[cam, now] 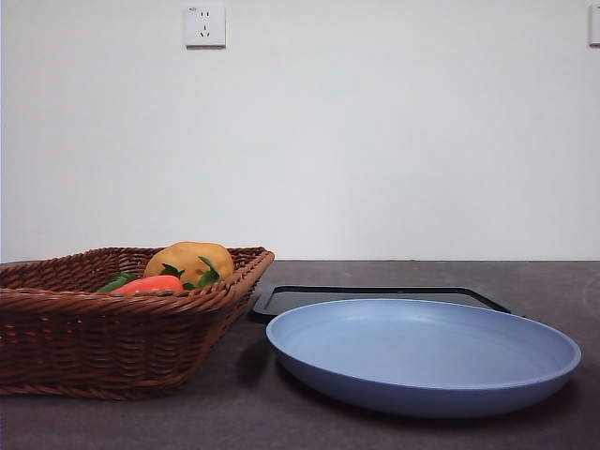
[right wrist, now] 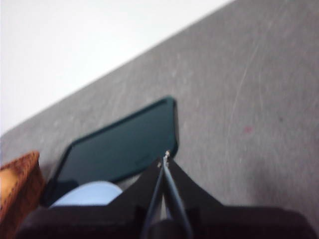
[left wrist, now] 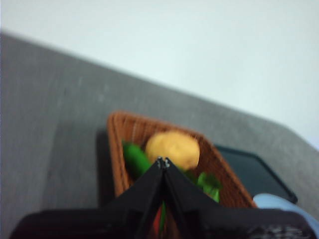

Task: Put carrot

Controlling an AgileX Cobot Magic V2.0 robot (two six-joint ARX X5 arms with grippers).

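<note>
A brown wicker basket fills the lower left of the front view, resting on a dark grey table. Inside it, just showing above the rim, lies the carrot, glossy red-orange, with green leaves near it. Behind the carrot and touching it sits a rounded yellow-brown potato. A small green vegetable peeks out at the carrot's left. To the right of the basket, in the lower centre and right of the frame, sits a wide, shallow blue plate, and behind it a flat black tray. A white wall socket is at the upper left on the pale wall. No arm appears in this view. In the left wrist view, the left gripper sits at the lower centre with its two black jaws pressed together, tips meeting, holding nothing. It hangs above the basket; the potato lies just past the tips, the green vegetable beside them, and a sliver of red-orange carrot shows in the narrow slit between the jaws, low in the frame, below and apart from them. In the right wrist view, the right gripper is likewise clamped closed on nothing, over the table beside the black tray, with the plate's edge and a corner of the basket at the lower left.
</note>
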